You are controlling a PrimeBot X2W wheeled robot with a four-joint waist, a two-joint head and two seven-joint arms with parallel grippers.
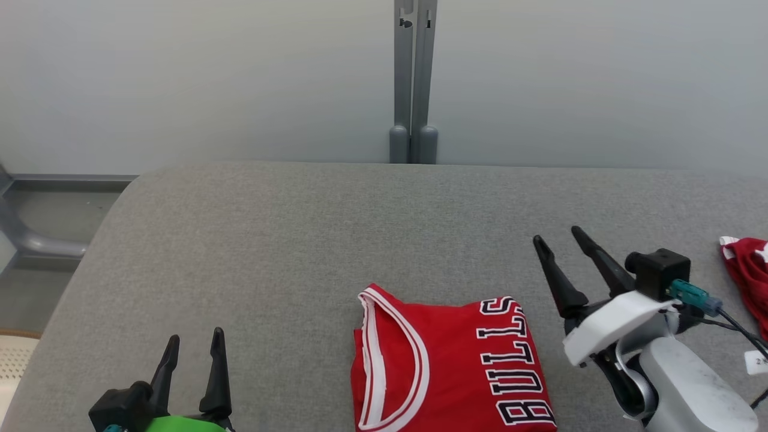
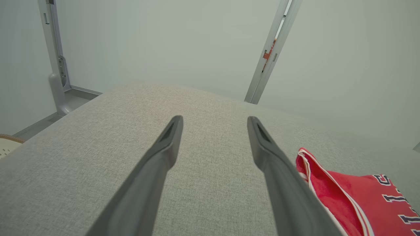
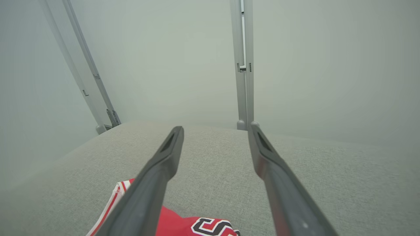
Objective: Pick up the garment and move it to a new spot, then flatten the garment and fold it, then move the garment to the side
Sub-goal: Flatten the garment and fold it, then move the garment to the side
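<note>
Left gripper (image 1: 195, 339) sits low at the left, fingers spread over the bare grey table (image 1: 270, 240). Centre: folded red jersey (image 1: 450, 366) lies flat on the table, w/ lettering on its right side. Right gripper (image 1: 558, 235) just beside it, fingers spread too. Far right edge: 2nd red cloth (image 1: 750, 270).

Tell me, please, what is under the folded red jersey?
The red jersey lies on the grey padded surface, which shows beside and beyond it. What is beneath its folded layers cannot be seen; the cloth covers it.
</note>
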